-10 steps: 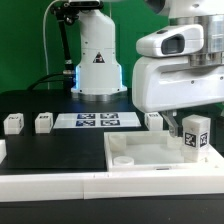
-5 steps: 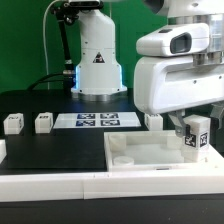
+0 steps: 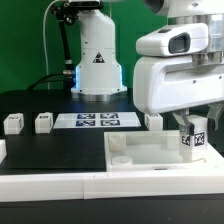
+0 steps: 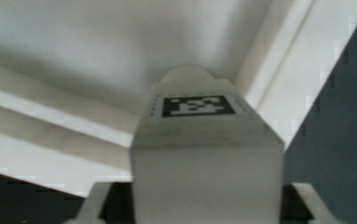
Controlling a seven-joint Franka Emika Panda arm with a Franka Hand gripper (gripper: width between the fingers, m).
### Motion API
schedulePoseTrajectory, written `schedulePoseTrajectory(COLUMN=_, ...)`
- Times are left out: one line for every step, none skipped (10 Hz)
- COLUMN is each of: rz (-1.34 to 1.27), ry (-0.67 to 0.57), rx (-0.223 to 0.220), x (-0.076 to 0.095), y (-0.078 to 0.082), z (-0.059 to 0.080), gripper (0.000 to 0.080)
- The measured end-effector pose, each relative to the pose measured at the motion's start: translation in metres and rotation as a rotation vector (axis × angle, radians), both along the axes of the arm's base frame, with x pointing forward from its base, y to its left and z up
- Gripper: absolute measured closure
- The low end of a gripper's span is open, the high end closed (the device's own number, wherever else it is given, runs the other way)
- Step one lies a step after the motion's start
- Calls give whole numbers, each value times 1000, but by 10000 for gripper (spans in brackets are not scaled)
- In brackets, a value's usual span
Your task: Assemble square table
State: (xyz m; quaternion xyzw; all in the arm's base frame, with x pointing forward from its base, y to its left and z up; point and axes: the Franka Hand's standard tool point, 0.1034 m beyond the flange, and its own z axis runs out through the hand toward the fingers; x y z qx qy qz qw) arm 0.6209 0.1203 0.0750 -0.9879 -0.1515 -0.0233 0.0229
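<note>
jaws: narrow, set against two opposite sides of one leg (image 3: 193, 138); in the wrist view that leg (image 4: 203, 165) fills the whole gap between them, so they hold it.

held leg: upright, short and blocky, with a black-and-white tag facing the exterior camera and another tag (image 4: 196, 105) on the end facing the wrist camera. it stands over the inside of the table top (image 3: 150, 152), at that slab's near corner on the exterior view's right, just inside the raised rim. cannot tell whether its lower end touches the slab floor or hangs just clear of it.

table top: white square slab lying flat on the dark surface (image 3: 40, 150), recess upward. small round bosses sit inside it, two of them near the corners on the exterior view's left. in the wrist view the table top (image 4: 86, 60) lies behind the held leg, its rim running past the leg with dark surface beyond.

other legs: three, all loose on the surface beyond the table top's far edge. one (image 3: 154, 120) is just behind that edge; two (image 3: 44, 122) (image 3: 13, 124) sit well off toward the exterior view's left, apart from each other.

marker board (image 3: 95, 121): flat on the surface behind the table top, between the near leg and the two far ones.

border bar (image 3: 60, 187): long, white, along the table top's near side.

arm base (image 3: 97, 60): white, well behind the table top.
</note>
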Motion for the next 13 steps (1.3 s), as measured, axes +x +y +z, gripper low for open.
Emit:
schedulePoseTrajectory(rz=-81, ry=2, rx=3, x=0, y=0, z=0, gripper=510)
schedulePoseTrajectory(rz=-225, ry=4, rx=9, x=1, y=-1, z=-1, gripper=510)
schedulePoseTrajectory(rz=-343, ry=8, rx=11, x=1, y=-1, z=-1, gripper=509)
schedulePoseTrajectory(rz=-449, ry=9, rx=11, x=1, y=-2, z=-1, gripper=509)
schedulePoseTrajectory(rz=-552, ry=13, rx=12, x=0, y=-3, z=-1, gripper=509)
schedulePoseTrajectory(rz=-695, ry=19, rx=16, x=0, y=-4, z=-2, gripper=509)
schedulePoseTrajectory(rz=-795, ry=20, rx=25, x=1, y=-6, z=-2, gripper=509)
schedulePoseTrajectory(rz=-872, ry=25, rx=28, x=1, y=-6, z=-2, gripper=509)
schedulePoseTrajectory(rz=-987, ry=33, rx=31, x=0, y=-7, z=-3, gripper=509)
schedulePoseTrajectory(rz=-1056, ry=37, rx=31, x=0, y=-8, z=-3, gripper=509)
schedulePoseTrajectory(rz=-1133, ry=43, rx=33, x=-1, y=-9, z=-3, gripper=509)
schedulePoseTrajectory(rz=-1174, ry=47, rx=37, x=-1, y=-9, z=-3, gripper=509)
schedulePoseTrajectory(rz=-1232, ry=50, rx=40, x=-1, y=-10, z=-3, gripper=509)
